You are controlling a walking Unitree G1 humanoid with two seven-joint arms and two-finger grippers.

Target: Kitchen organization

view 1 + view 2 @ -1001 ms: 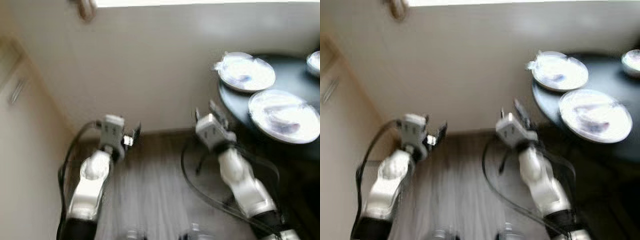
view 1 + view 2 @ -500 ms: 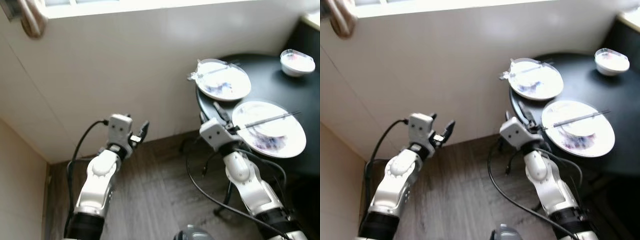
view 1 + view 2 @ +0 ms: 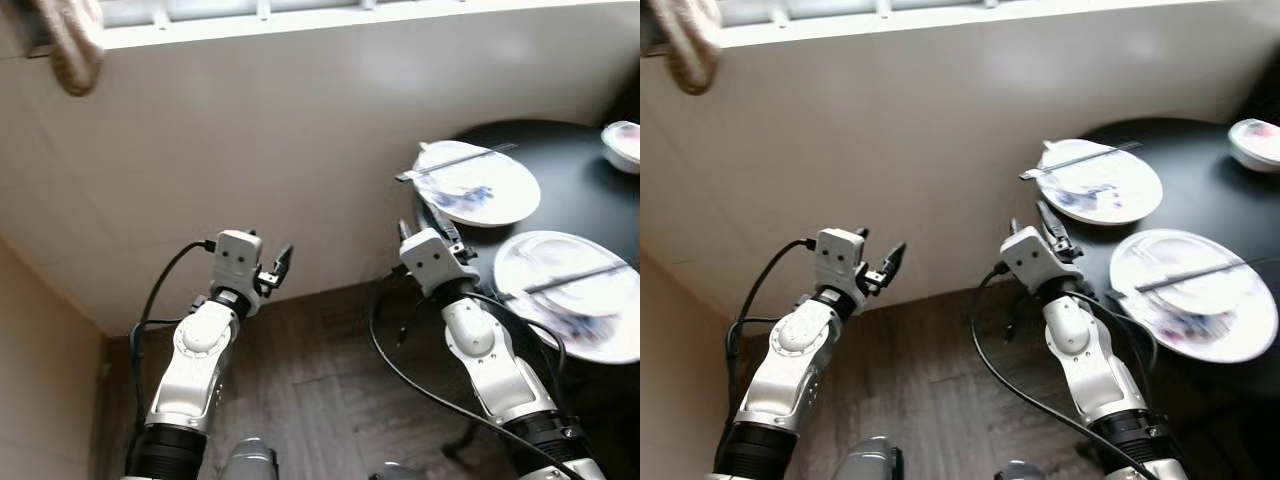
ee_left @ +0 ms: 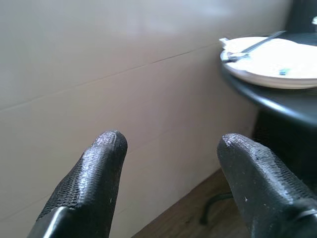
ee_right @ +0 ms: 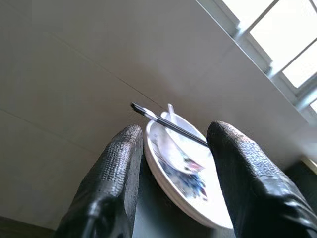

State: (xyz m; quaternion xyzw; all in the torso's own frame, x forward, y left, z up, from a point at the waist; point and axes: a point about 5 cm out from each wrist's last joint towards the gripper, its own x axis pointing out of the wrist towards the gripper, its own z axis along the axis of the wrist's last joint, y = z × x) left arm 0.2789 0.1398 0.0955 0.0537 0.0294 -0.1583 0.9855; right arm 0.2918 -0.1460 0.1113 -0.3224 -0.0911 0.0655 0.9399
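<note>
Currently both arms are raised ahead of the body, and neither holds anything. The right gripper [image 3: 1050, 224] sits at the near edge of the round black table [image 3: 570, 170], its fingers spread apart and aimed at the far plate [image 3: 478, 183]; this alignment probably prepares for a pickup of that plate. In the right wrist view the plate [image 5: 184, 171] appears between the two fingers [image 5: 115, 168], but no contact is visible. A utensil [image 3: 455, 162] lies across the far plate, and another utensil [image 3: 577, 279] lies across the near plate [image 3: 575, 308]; both plates carry printed floral patterns. A small bowl [image 3: 623, 145] stands at the table's far right, well apart from the right gripper. The left gripper [image 3: 276, 268] hovers over the floor [image 3: 320, 390] beside the wall [image 3: 300, 150], with its fingers [image 4: 94, 178] spread apart and nothing between them. The floor is dark wood plank. The wall is pale and panelled, with a window ledge [image 3: 330, 18] above it. A looped rope-like item [image 3: 75, 45] hangs at the upper left; its nature cannot be determined.
</note>
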